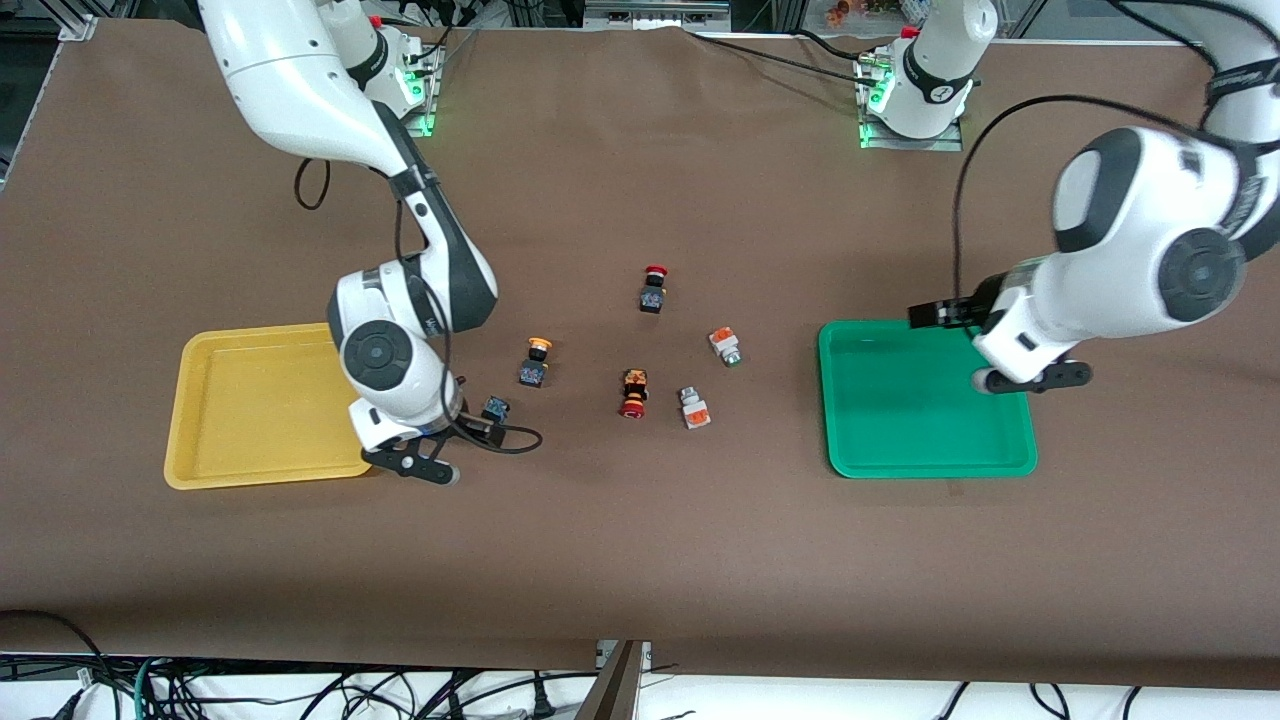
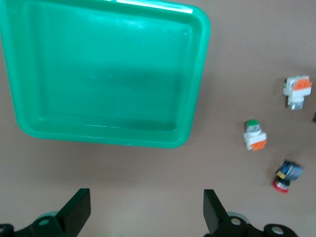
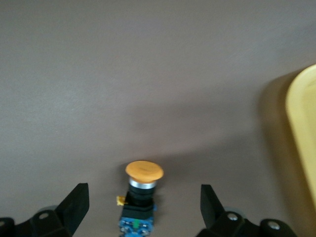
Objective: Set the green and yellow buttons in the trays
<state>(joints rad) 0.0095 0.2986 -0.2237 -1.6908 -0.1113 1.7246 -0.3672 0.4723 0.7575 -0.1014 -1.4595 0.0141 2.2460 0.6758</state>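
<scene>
From the front, the right gripper [image 1: 462, 448] hangs low over the table just beside the yellow tray [image 1: 190, 400], its arm bent down steeply from the base at the top; a yellow button [image 1: 495, 408] lies right by it, half hidden, and a second yellow button [image 1: 536, 362] lies a little farther from the camera. Two green buttons [image 1: 725, 346] [image 1: 695, 407] lie mid-table toward the green tray [image 1: 900, 440], with two red buttons [image 1: 653, 290] [image 1: 632, 393] among them, to be left alone. The left gripper [image 1: 990, 345] moves over the green tray's edge, at the left arm's end of the table. No button shows in either tray. In the left wrist view the left gripper [image 2: 147, 212] is released, with bare table between the fingers; the green tray [image 2: 192, 74] and the green buttons [image 2: 254, 136] [image 2: 297, 91] lie ahead, apart from a red button [image 2: 286, 175]. In the right wrist view the right gripper [image 3: 142, 207] is spread wide and grasps nothing, a yellow button [image 3: 140, 197] sitting centred between its fingers, cap pointing away, and the yellow tray [image 3: 303, 113] close at one side. The step in hand looks like picking this button: I would lower straight down, keep it centred, pinch the dark body below the cap so it cannot squirt out, then lift clear of the rim before crossing to the tray
</scene>
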